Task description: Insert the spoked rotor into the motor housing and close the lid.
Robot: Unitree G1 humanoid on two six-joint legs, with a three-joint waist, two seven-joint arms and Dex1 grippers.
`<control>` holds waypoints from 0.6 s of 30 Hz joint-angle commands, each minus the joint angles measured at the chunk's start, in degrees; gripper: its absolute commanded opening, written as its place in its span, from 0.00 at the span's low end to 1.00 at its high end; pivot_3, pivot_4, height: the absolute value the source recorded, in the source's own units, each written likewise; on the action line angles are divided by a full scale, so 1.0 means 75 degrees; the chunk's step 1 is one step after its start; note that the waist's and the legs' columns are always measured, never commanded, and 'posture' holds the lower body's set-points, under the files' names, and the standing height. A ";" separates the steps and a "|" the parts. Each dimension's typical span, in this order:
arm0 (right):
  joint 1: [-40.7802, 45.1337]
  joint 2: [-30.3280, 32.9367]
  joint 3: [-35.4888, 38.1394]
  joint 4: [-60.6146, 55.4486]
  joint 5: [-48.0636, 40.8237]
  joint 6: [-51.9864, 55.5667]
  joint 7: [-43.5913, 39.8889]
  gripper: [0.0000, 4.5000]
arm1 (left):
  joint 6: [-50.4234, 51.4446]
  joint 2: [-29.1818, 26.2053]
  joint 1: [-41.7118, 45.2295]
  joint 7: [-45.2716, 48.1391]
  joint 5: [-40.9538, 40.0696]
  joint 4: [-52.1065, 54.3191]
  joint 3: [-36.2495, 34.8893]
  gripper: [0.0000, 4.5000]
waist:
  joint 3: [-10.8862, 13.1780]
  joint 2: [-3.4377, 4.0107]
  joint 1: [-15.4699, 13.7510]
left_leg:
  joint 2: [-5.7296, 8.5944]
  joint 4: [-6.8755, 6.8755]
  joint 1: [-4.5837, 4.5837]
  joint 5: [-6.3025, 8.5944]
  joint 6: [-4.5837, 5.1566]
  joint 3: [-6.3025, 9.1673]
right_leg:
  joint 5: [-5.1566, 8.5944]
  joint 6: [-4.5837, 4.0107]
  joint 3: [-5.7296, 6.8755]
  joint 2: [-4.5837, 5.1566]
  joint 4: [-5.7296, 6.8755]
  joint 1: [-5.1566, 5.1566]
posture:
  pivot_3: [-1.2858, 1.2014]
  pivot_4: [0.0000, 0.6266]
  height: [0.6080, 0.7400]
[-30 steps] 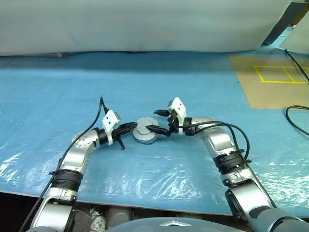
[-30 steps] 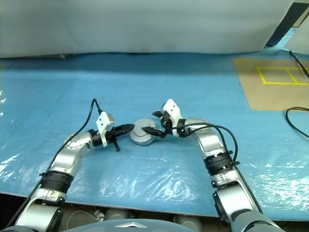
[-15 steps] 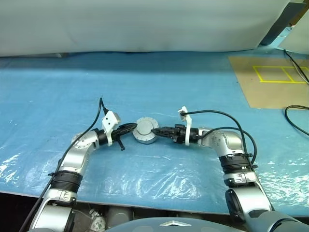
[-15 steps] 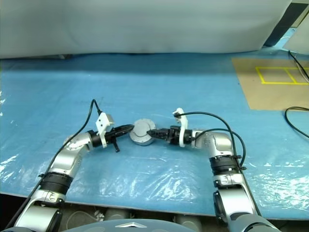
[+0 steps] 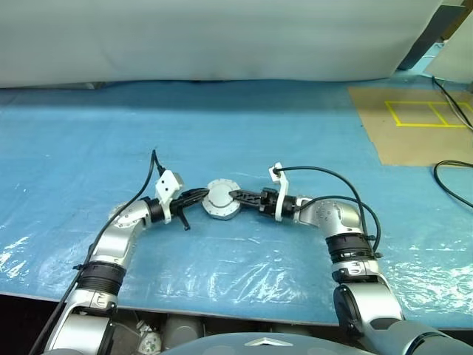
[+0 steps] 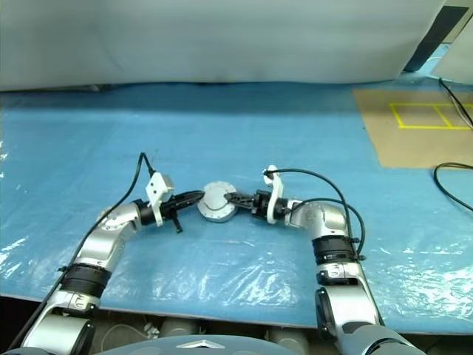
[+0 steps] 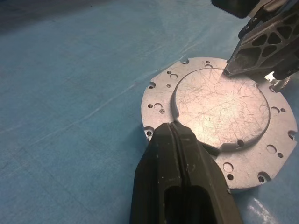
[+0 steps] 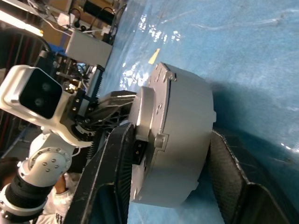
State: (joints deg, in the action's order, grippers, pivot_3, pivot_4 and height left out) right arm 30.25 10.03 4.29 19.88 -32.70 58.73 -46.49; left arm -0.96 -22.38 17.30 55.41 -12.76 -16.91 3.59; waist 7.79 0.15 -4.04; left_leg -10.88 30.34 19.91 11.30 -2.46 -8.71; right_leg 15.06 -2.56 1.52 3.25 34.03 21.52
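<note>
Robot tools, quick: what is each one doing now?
Left tool: shut, tip resting on the lid.
Right tool: open around the motor housing, one finger on each side.

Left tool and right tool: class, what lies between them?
The round grey metal motor housing, lid on, sits between left tool and right tool in the left eye view.

1 motor housing (image 5: 221,200), 1 lid (image 7: 219,108) on it, 2 tools.

no readable text, labels, brands or numbers anywhere; only unlettered yellow line markings on the brown floor panel (image 5: 414,122) at the far right.
</note>
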 commanded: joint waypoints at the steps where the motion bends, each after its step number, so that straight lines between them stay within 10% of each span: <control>1: -0.0211 -0.0007 -0.0300 -0.0220 0.0018 0.0052 -0.0003 0.41 | 0.0150 0.0012 -0.0204 0.0019 0.0212 -0.0231 0.0287 0.00 | 0.0000 0.0000 -0.0002 | 0.0000 0.0001 0.0000 0.0000 0.0000 0.0000 | 0.0000 -0.0001 0.0000 0.0000 0.0000 -0.0002 | 0.52 0.24 1.00; 18: -0.0048 -0.0352 -0.0066 -0.0063 -0.0227 0.0244 0.0380 0.41 | 0.0961 0.0159 -0.0330 -0.0005 -0.1063 0.1185 -0.0380 0.00 | 0.0002 -0.0002 0.0027 | -0.0001 0.0002 0.0006 0.0000 0.0000 0.0000 | 0.0006 -0.0011 -0.0001 -0.0001 0.0001 0.0015 | 0.52 0.24 1.00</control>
State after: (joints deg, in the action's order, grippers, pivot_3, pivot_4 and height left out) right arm 29.12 8.69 4.91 18.68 -34.38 59.74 -45.15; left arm 2.95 -21.51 15.34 54.72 -16.52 -13.94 1.50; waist 7.80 0.13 -3.84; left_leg -10.90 30.36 19.98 11.29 -2.46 -8.71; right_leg 15.07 -2.60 1.52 3.23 34.07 21.74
